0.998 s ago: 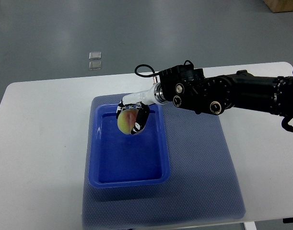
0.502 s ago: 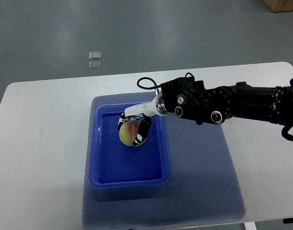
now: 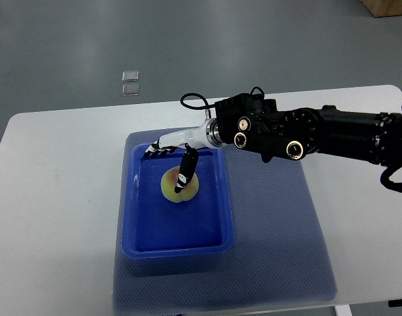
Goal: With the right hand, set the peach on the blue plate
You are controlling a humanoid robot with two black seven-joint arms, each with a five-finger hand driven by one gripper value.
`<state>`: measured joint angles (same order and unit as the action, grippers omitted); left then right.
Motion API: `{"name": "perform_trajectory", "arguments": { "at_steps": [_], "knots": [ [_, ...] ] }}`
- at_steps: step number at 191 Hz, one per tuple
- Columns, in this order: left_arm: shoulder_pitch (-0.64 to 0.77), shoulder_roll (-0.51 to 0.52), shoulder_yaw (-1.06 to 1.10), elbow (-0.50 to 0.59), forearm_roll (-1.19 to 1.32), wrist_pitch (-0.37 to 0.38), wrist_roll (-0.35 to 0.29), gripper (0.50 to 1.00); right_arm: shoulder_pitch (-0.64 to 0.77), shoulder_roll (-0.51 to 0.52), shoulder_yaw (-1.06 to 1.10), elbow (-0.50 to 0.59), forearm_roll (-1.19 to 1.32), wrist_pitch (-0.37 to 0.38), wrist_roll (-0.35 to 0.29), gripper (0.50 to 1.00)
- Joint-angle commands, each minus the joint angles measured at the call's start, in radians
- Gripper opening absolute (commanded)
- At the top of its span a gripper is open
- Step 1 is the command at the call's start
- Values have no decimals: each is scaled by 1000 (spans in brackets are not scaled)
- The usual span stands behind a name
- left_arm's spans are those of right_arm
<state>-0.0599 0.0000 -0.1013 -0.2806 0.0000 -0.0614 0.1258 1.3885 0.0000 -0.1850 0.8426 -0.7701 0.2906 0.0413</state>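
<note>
left side of the white surface (image 3: 62,191) is showing nothing on it, and no left hand is showing anywhere in the top view. the grey-blue mat (image 3: 279,250) is lying under the work area, with the blue plate (image 3: 131,197), really a shallow rectangular tray, sitting on the mat's left part.

the peach (image 3: 171,187) is sitting on the plate floor, in the far half, roughly centred between the side walls. it's looking like it's resting on the plate, not hanging.

the right hand (image 3: 171,155) is hovering over the plate's far edge with the fingers (image 3: 154,150) spread out toward the left and gripping nothing. the thumb (image 3: 185,170) is pointing down and its tip is overlapping the peach's middle; can't tell whether it's touching or just above it.

judging the step: release is happening or just done, so placing is nearly complete. next move is calling for lifting the thumb straight up off the fruit before pulling the arm (image 3: 319,135) back to the right, otherwise it's risking nudging the peach and rolling it.

nothing else is standing on the mat or the surface to block the retreat. beyond the surface, two small clear squares (image 3: 130,83) are lying on the grey floor, well apart from the work.
</note>
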Motion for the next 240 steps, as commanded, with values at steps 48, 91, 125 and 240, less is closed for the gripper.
{"name": "perform_trajectory", "arguments": {
  "at_steps": [48, 91, 125, 240],
  "knots": [
    [0, 0, 0, -2, 0, 0, 0, 1000, -186, -152, 624, 0, 61, -82, 14, 930],
    [0, 0, 5, 1, 0, 2, 0, 1000, -430, -149, 1009, -74, 284, -214, 57, 930],
    [0, 0, 8, 0, 0, 2, 0, 1000, -597, -146, 1251, -91, 511, -212, 138, 932],
    [0, 0, 9, 0, 0, 2, 2, 1000, -709, -110, 1308, -165, 680, -42, 253, 932]
  ]
}}
